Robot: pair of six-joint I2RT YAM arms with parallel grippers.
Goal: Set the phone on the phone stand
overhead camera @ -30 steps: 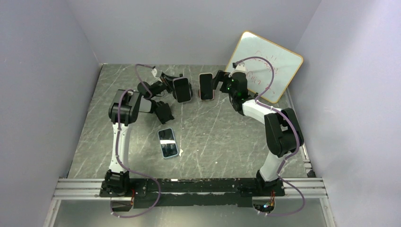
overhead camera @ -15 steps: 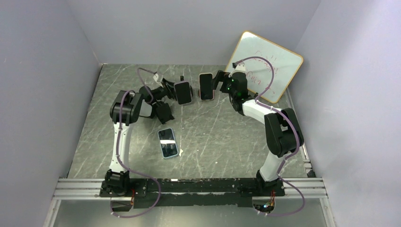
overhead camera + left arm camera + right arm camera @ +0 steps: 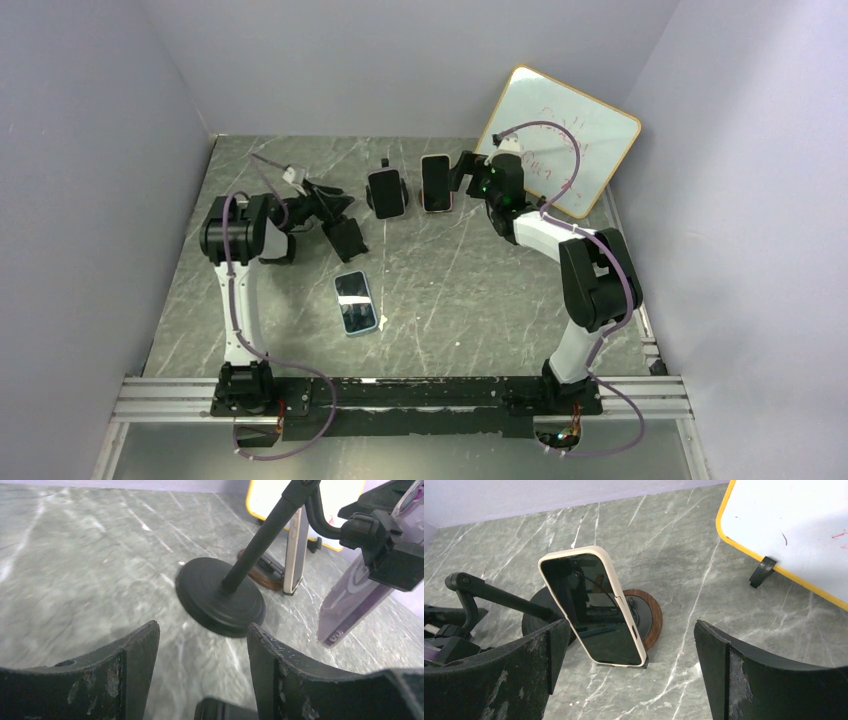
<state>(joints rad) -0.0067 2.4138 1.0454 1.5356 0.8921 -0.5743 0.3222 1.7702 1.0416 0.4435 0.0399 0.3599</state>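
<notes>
Overhead, purple phone (image 3: 387, 192): upright in black stand (image 3: 385, 164) at far middle of table (image 3: 480, 290), touched by neither gripper
Overhead, left gripper (image 3: 336, 205): just left of black stand, fingers pointing toward it, apart from it
Overhead, blue-cased phone (image 3: 355, 302): flat, screen up, long axis running near to far; lies on near side of left gripper, closer to left gripper than right gripper; judged next to lift if a free stand waits for it
Overhead, right gripper (image 3: 458, 172): just right of cream phone (image 3: 435, 183)
Left wrist, left gripper (image 3: 202, 630): fingers spread, nothing between, released; round base of black stand (image 3: 220, 597) straight ahead, purple phone (image 3: 350, 600) high at right in clamp
Right wrist, right gripper (image 3: 631, 626): spread wide, empty; cream phone (image 3: 591, 612) leaning on wooden stand (image 3: 650, 614) ahead, clear of both fingers
</notes>
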